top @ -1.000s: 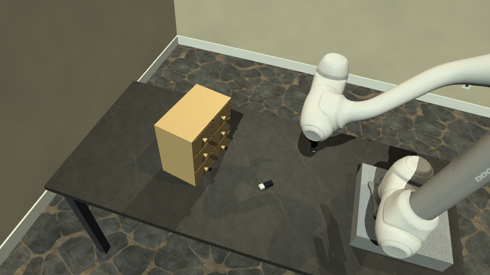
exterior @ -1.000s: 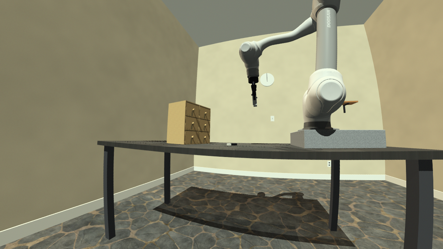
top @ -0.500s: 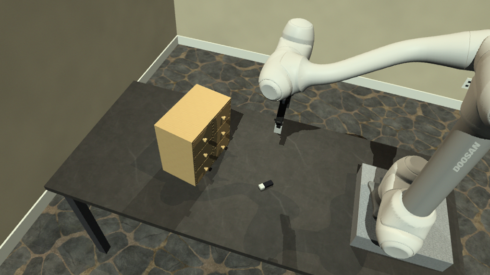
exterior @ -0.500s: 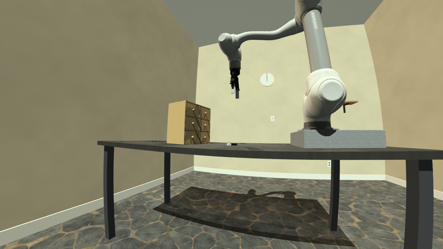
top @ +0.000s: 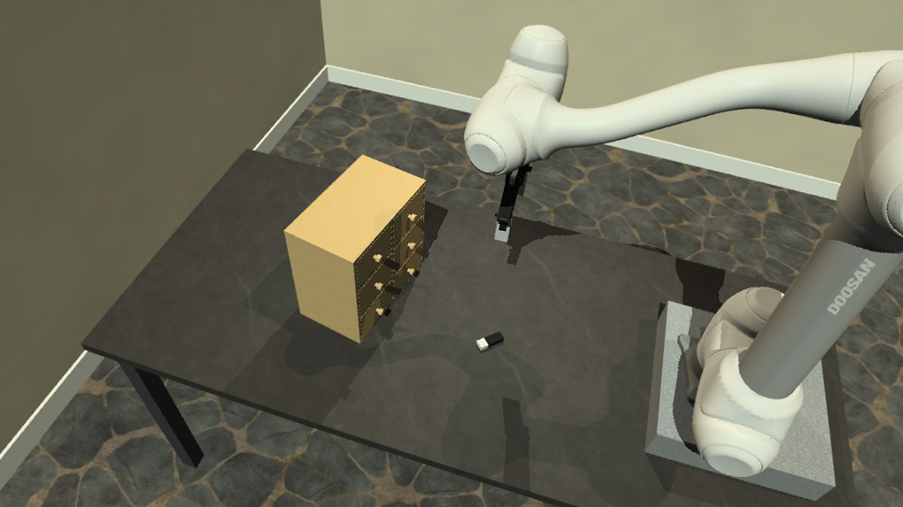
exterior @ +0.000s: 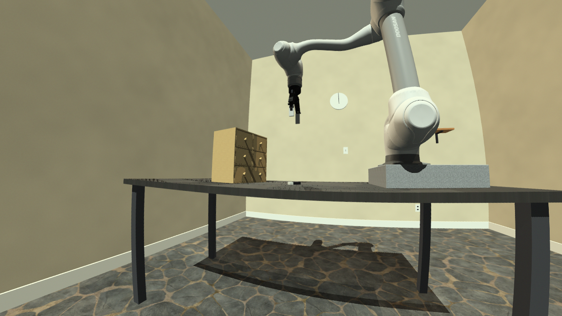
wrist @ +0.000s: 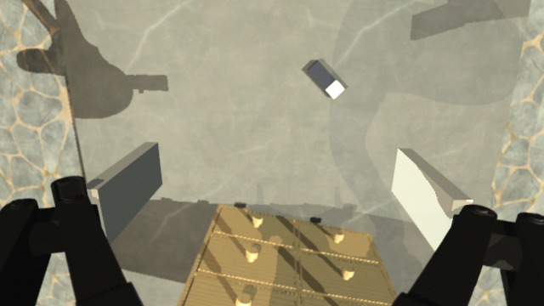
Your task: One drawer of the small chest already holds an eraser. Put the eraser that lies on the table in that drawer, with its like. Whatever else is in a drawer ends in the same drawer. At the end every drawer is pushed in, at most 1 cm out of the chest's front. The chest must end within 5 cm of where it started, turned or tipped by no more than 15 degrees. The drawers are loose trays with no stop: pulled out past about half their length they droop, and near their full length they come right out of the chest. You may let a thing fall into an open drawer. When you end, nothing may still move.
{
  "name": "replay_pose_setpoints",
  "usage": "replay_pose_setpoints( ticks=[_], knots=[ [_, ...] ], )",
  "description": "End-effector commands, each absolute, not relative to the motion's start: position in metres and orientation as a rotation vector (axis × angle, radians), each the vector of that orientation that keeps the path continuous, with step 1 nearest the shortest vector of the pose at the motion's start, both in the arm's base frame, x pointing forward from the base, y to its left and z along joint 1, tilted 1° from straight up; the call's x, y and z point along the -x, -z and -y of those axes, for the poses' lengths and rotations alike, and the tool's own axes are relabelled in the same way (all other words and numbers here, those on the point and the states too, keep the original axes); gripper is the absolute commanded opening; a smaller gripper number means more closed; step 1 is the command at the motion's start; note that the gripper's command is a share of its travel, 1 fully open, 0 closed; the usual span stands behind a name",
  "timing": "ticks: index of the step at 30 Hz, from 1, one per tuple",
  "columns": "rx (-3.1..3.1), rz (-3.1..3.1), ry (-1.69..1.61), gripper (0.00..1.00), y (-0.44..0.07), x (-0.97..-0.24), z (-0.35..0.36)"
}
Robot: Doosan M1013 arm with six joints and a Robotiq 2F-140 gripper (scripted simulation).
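Note:
The eraser (top: pixel 489 341) (exterior: pixel 293 183) (wrist: pixel 325 79), dark with a white end, lies flat on the table. The wooden chest (top: pixel 321 280) (exterior: pixel 224 157) (wrist: pixel 297 251) stands upright on the table, with two columns of three drawers and a round knob on each. All its drawers look pushed in, and their contents are hidden. My gripper (exterior: pixel 294 116) (wrist: pixel 276 167) is open and empty, pointing down high above the table, higher than the chest's top and out in front of its drawer side. In the top view one fingertip shows and the arm hides much of the gripper.
The dark table (top: pixel 203 326) (exterior: pixel 333 193) carries the chest and, at the other end, the grey base block (top: pixel 734 474) (exterior: pixel 436 176) under the arm. The eraser lies between them. A wall rises beyond the chest's end of the table.

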State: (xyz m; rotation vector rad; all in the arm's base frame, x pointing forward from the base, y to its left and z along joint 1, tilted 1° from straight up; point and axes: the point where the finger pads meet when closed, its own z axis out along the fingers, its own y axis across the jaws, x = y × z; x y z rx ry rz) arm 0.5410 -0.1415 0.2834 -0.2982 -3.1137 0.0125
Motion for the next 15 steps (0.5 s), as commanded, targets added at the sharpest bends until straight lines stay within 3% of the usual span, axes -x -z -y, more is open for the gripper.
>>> replay_pose_setpoints(
  ticks=[1,15],
  knots=[
    [0.288,3.112,-0.003,1.00,-0.285,-0.543,0.139],
    [-0.257,3.115,0.001,1.00,-0.270,-0.544,0.139]
  ],
)
